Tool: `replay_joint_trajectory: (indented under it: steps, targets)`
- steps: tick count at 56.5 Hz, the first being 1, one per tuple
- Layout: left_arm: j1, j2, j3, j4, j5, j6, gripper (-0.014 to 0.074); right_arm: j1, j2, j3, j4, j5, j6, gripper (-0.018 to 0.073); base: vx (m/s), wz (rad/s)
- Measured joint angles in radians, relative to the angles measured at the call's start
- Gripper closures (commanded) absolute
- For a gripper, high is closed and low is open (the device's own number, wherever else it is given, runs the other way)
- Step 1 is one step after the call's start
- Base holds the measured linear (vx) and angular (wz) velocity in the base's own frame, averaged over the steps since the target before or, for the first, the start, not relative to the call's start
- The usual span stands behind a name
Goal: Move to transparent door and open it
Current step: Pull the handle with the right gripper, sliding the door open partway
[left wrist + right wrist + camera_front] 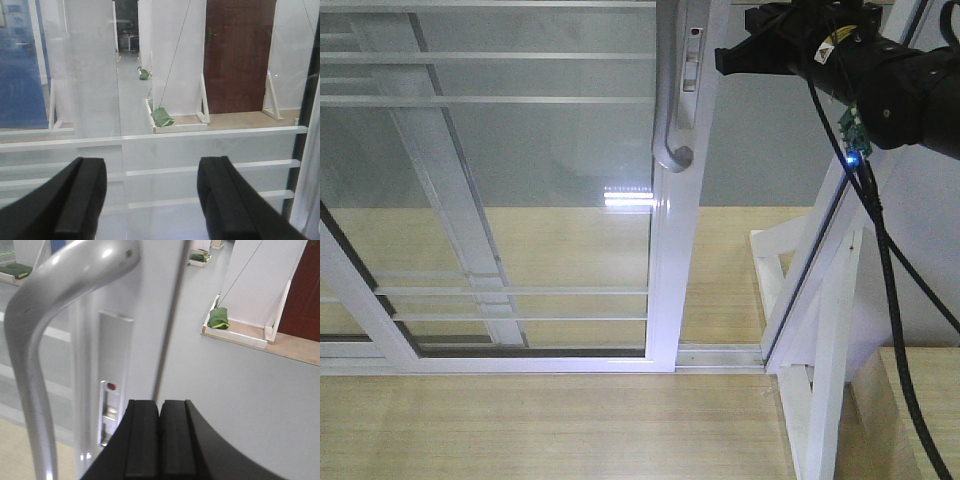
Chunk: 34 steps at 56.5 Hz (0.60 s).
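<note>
The transparent door [520, 200] fills the left of the front view, clear glass with thin white bars in a glossy white frame. Its curved silver handle [667, 90] sits on the right stile. My right gripper [725, 58] hangs at handle height, just right of that stile. In the right wrist view the right gripper [160, 440] is shut, pads pressed together with nothing between them. The handle [27, 355] and the lock plate [111, 410] stand just left of it. My left gripper [152, 200] is open, facing barred glass [200, 132] with nothing between its fingers.
A slanted white wooden support frame [825, 300] stands at the right, close to the door's stile. The floor track [720, 355] runs between them. A black cable [890, 280] hangs from the right arm. Beyond the glass are white partitions, a brown door [240, 55] and a green bag [161, 117].
</note>
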Motion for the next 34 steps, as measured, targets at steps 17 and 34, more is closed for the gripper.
replay_joint_trajectory:
  steps: [17, 34]
  targets:
    - [0.000, 0.000, 0.000, 0.000, 0.096, 0.000, 0.0073, 0.000, -0.237, 0.139, 0.000, 0.002, -0.004, 0.0568, 0.00, 0.00]
    - [-0.089, 0.072, 0.000, 0.000, 0.087, 0.000, 0.0073, 0.000, -0.579, 0.518, 0.000, -0.045, -0.069, 0.0566, 0.00, 0.00]
